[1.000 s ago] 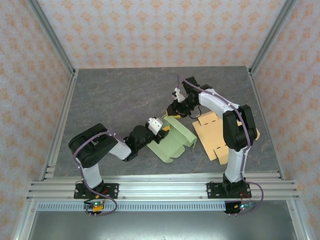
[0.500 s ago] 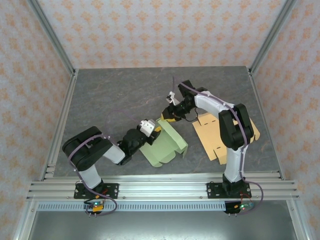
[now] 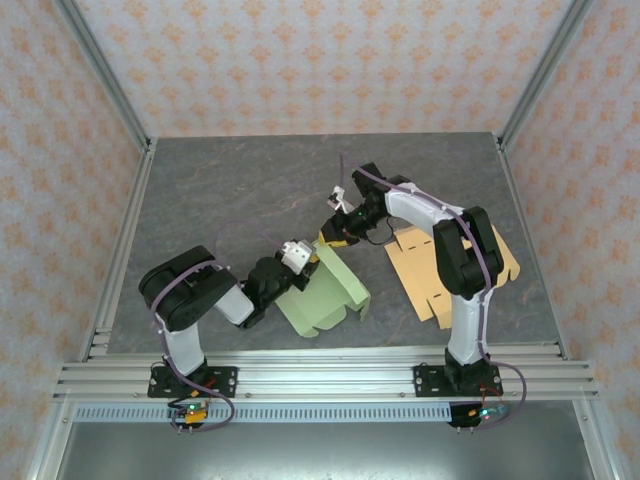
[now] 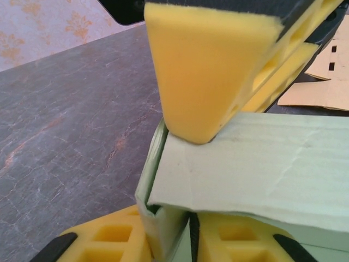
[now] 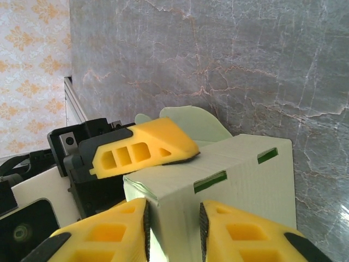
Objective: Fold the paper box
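Table [image 3: 220,200], one green box [image 3: 325,295], one tan blank [image 3: 430,275]

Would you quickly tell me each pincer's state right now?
Left pincer: closed on the green box.
Right pincer: closed on the same box's wall.

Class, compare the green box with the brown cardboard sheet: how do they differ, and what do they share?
The green box is partly folded, walls raised; the brown sheet lies flat. The left gripper and right gripper pinch the green box; the brown sheet is ungripped. Both are slotted cardboard on the table.
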Controlling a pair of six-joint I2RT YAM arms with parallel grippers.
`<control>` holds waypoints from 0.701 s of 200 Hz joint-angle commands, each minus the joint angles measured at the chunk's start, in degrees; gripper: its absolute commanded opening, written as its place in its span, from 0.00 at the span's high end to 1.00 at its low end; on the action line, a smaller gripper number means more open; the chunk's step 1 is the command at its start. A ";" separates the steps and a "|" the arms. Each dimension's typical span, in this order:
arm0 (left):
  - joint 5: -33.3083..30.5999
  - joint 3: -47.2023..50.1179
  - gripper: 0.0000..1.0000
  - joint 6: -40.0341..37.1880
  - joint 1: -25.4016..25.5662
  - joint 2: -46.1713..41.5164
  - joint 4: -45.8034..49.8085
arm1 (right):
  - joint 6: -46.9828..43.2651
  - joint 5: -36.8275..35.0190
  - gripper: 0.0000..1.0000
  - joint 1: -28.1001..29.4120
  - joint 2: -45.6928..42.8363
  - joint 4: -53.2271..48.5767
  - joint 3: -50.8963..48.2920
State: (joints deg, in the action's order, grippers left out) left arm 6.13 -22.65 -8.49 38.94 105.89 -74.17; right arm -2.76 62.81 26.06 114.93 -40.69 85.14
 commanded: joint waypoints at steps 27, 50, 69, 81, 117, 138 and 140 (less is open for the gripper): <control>1.65 -4.58 0.89 -0.31 0.69 4.84 -1.85 | -1.06 -0.67 0.71 1.98 2.24 -3.29 0.24; -0.22 -5.46 0.94 -0.38 1.91 6.38 -1.64 | 0.05 -0.98 0.71 1.99 1.59 -1.70 -0.80; -3.45 -5.73 0.99 -1.10 2.96 6.63 -1.19 | 0.66 -2.51 0.70 1.98 1.10 -1.46 -1.09; -4.47 -5.33 1.00 -0.85 3.23 6.48 -1.26 | 2.05 -3.58 0.69 1.97 0.17 0.21 -2.03; -8.61 -4.30 1.00 -1.33 4.14 6.02 -0.84 | 3.91 -7.53 0.59 1.94 -3.75 2.68 -4.51; -8.89 -3.89 1.00 -0.91 4.12 6.03 -0.97 | 5.87 -7.43 0.57 1.78 -5.95 5.44 -6.43; -8.82 -3.95 1.00 -0.96 4.13 6.10 -0.86 | 5.92 -7.52 0.57 1.79 -6.04 5.53 -6.60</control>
State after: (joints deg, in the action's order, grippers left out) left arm -1.19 -26.22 -8.01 42.30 110.80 -76.90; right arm 0.62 57.67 26.13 111.42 -36.36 81.43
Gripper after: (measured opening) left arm 0.092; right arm 0.423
